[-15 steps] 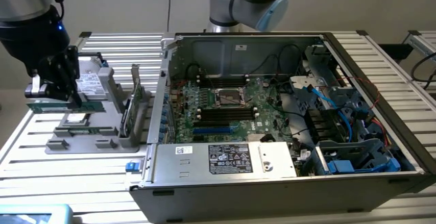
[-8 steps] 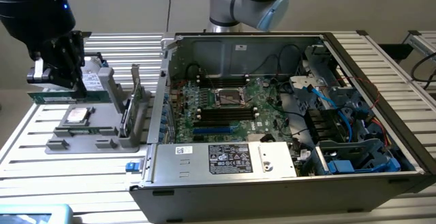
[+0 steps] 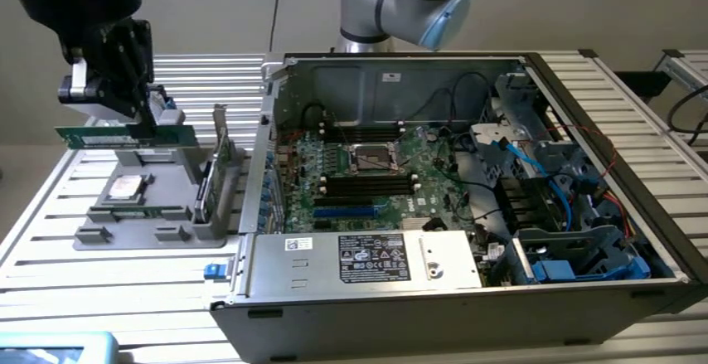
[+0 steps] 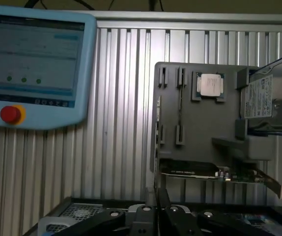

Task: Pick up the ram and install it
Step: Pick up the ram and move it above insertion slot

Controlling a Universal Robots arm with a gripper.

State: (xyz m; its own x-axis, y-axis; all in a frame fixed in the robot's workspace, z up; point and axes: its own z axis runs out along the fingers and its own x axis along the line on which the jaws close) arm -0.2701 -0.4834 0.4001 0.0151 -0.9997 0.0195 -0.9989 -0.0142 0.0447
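The ram (image 3: 99, 136), a thin green stick, hangs level in the air above the grey parts holder (image 3: 155, 211) at the exterior view's left. My gripper (image 3: 144, 130) is shut on it from above, gripping near its middle. The open computer case (image 3: 332, 289) lies to the exterior view's right of the holder, with the motherboard (image 3: 366, 173) and its dark memory slots (image 3: 366, 184) exposed. In the wrist view my fingers (image 4: 146, 219) stand close together over the holder (image 4: 200, 123).
The holder carries a processor (image 4: 210, 84), a silver hard drive (image 4: 271, 96) and an upright green expansion card (image 3: 221, 161). A teach pendant (image 4: 33, 64) lies on the slatted table (image 3: 66, 281). Cables and a drive cage (image 3: 575, 256) crowd the case's right side.
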